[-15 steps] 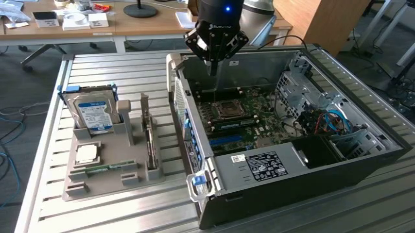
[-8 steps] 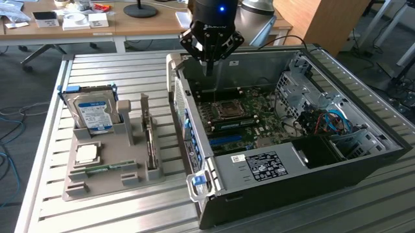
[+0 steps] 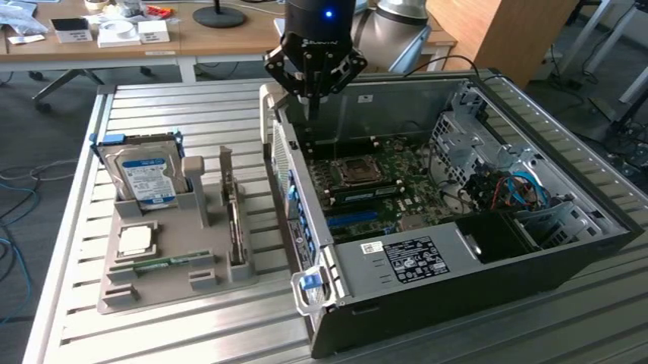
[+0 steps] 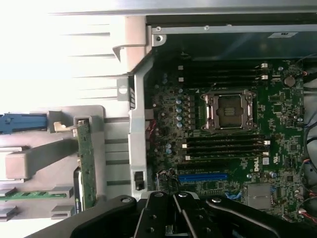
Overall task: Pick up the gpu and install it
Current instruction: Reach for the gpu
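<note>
The gripper hangs over the back edge of the open case, fingers pressed together, holding nothing. The pick-up step looks not yet begun. The gpu stands on edge in a slot of the grey tray, beside the case on the exterior view's left, apart from and below the gripper. Taking it would likely need the fingers spread and lined up over its top edge.

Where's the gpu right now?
On the exterior view's left, the gpu stands on edge in the grey holder, between the hard drive and the open PC case.
</note>
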Controlling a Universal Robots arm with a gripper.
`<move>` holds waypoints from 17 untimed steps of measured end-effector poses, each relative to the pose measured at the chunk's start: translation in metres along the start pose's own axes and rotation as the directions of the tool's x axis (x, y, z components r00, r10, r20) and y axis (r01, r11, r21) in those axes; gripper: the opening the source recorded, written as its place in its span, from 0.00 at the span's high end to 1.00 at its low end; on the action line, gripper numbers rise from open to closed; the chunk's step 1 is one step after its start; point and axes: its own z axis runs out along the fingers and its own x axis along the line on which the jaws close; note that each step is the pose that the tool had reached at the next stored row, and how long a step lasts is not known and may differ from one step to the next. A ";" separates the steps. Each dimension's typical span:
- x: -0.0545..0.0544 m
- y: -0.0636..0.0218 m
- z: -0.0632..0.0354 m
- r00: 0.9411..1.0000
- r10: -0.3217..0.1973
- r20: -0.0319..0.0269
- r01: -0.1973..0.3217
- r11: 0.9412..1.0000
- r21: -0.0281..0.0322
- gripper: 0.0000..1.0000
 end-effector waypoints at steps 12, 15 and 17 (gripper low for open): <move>0.027 -0.0020 -0.0004 1.000 0.000 0.001 0.000 1.000 0.000 0.89; 0.035 -0.0026 -0.0004 1.000 0.000 0.001 0.000 1.000 0.000 0.89; 0.041 -0.0031 -0.0003 1.000 0.000 0.001 0.000 1.000 0.000 0.89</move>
